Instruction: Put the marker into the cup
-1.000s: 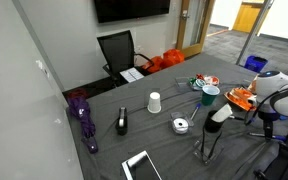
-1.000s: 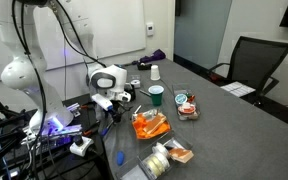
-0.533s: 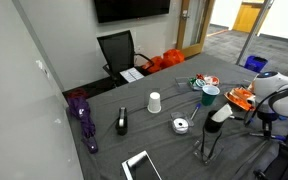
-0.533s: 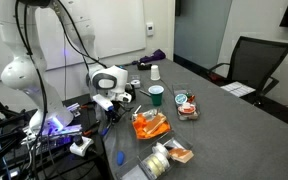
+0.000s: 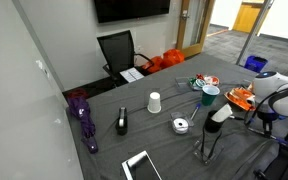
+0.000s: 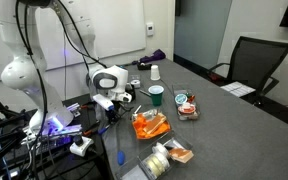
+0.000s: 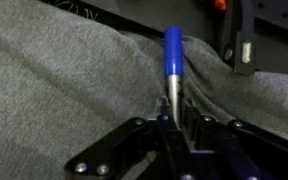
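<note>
The marker (image 7: 171, 60), with a blue cap and a grey barrel, lies on the grey table cloth in the wrist view and points away from me. My gripper (image 7: 174, 112) is shut on its barrel, one finger on each side. The robot arm (image 5: 274, 92) reaches down at the table's near edge in both exterior views. The teal-green cup (image 5: 211, 95) (image 6: 156, 95) stands upright on the table a short way from the arm. I can just make out the marker in the exterior views.
A white paper cup (image 5: 154, 102) (image 6: 155, 72) stands further along the table. Orange snack packets (image 6: 149, 125), a small tray (image 6: 187, 105), a tape roll (image 5: 181, 125), a tablet (image 5: 141, 165) and a purple umbrella (image 5: 82, 115) lie on the cloth. A black chair (image 5: 119, 52) stands behind.
</note>
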Controlling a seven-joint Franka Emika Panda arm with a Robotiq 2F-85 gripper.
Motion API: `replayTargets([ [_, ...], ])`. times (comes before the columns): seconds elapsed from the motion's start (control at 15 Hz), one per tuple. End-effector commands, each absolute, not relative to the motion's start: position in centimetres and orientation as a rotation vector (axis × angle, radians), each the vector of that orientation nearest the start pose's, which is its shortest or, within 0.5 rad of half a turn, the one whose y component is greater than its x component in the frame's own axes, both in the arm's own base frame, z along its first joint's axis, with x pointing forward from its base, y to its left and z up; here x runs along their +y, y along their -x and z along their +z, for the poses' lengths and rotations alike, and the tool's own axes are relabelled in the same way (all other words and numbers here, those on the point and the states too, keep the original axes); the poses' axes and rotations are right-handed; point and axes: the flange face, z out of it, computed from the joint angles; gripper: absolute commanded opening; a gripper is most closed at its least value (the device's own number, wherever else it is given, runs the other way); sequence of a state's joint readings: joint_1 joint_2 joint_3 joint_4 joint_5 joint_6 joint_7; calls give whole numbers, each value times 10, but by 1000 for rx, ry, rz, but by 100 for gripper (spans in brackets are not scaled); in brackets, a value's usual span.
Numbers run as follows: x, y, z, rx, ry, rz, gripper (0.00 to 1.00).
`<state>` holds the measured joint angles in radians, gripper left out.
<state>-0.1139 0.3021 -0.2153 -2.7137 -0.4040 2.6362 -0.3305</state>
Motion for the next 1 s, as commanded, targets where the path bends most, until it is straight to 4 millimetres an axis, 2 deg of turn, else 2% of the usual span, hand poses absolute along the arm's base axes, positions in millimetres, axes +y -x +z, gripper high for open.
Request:
replayTargets([
  [0.0,-113,-327,108,-621,3076,717,5],
  [0.2,-113,-327,111,-622,3074,710,5],
  [0.47,-112,-333,123,-608,3081,607,5],
  [0.93,-116,-362,152,-492,3106,437,5],
])
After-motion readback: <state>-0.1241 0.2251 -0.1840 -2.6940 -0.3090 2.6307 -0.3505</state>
